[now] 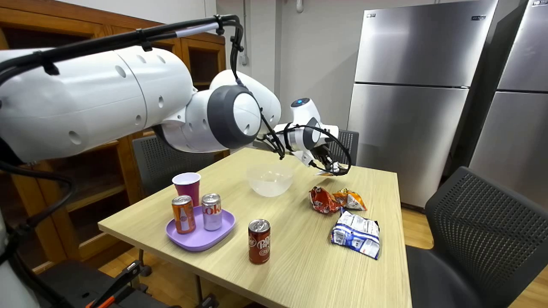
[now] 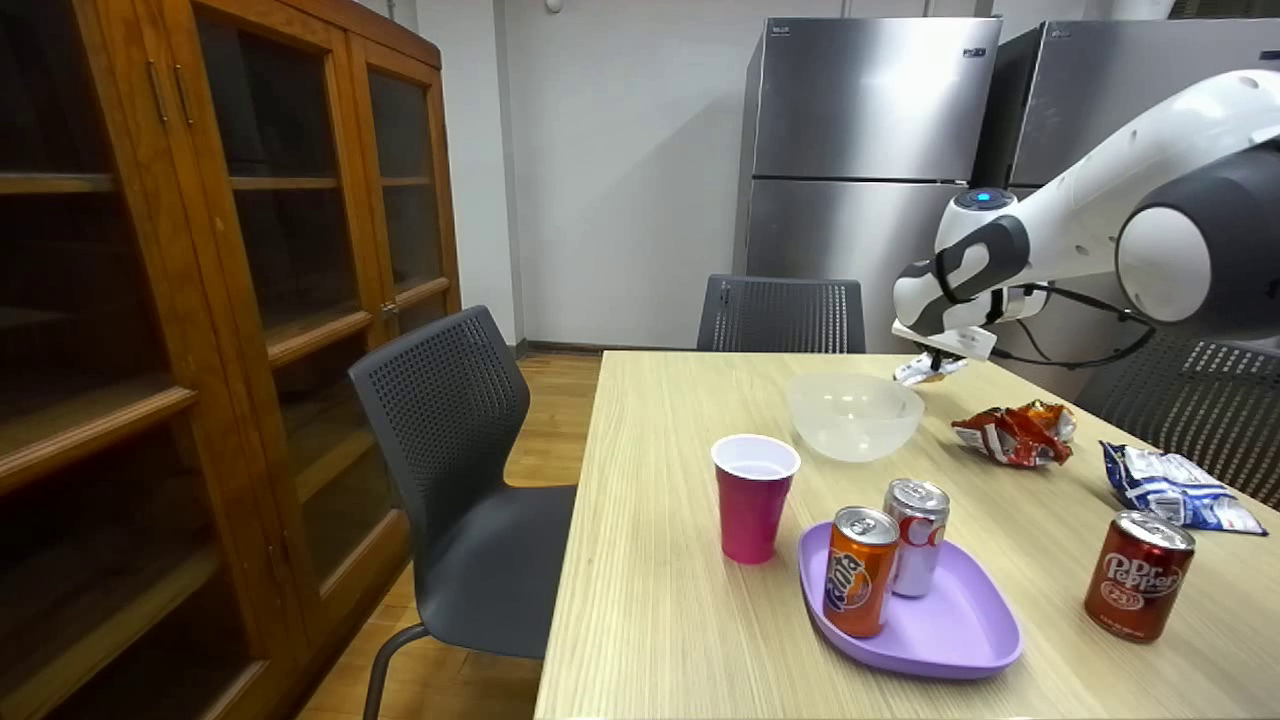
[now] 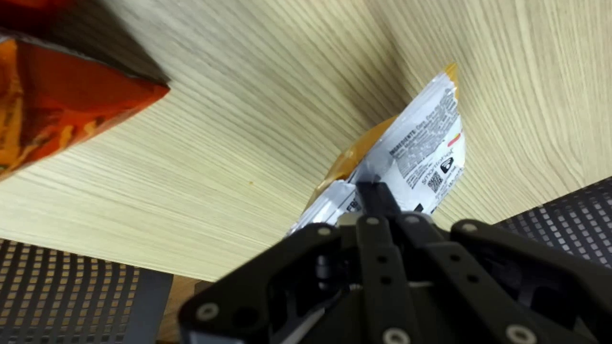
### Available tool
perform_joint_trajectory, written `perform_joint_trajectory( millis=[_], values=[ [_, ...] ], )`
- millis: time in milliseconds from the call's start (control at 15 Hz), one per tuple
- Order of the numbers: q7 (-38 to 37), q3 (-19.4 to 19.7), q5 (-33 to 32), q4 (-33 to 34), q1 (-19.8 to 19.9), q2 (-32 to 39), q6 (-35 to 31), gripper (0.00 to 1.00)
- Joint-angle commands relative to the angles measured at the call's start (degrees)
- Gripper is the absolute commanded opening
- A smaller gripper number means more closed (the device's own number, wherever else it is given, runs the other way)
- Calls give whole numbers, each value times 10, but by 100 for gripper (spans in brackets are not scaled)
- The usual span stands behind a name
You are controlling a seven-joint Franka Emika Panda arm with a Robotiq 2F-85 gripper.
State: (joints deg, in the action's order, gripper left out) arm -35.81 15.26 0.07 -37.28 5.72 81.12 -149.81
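The wrist view shows the gripper (image 3: 378, 196) with its jaws closed, pinching a white-backed snack bag (image 3: 428, 157) by its creased rear panel, printed with ingredients and a smartlabel code. So little film seems caught that a steady squeeze and slow, smooth travel look wisest; lifting straight up before any sideways move should spare the loose ends from dragging on the wood-grain table (image 3: 229, 200). The bag's long axis runs across the grain, roughly left to right in the scene, with a pointed golden corner apparently aimed left. In both exterior views it is at the table's far right part; whether its underside clears the wood, I cannot tell. Just nearer, in an exterior view, lie a crumpled red snack bag (image 1: 324, 200) and an orange snack bag (image 1: 352, 199), with a blue-and-white snack bag (image 1: 357, 234) nearer again; a translucent bowl (image 1: 270, 185) stands to the left, and a Dr Pepper can (image 1: 259, 244) well nearer than that bowl.
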Motion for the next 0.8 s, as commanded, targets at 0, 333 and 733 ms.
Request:
perform_joint_trajectory(
  millis=[0,333,733],
  values=[
    [28,-16,3,-29,-2,-34,-9,0],
    [49,-31,4,-46,-5,-56,-19,0],
    [83,-51,3,-99,-13,-101,-38,0]
  ],
)
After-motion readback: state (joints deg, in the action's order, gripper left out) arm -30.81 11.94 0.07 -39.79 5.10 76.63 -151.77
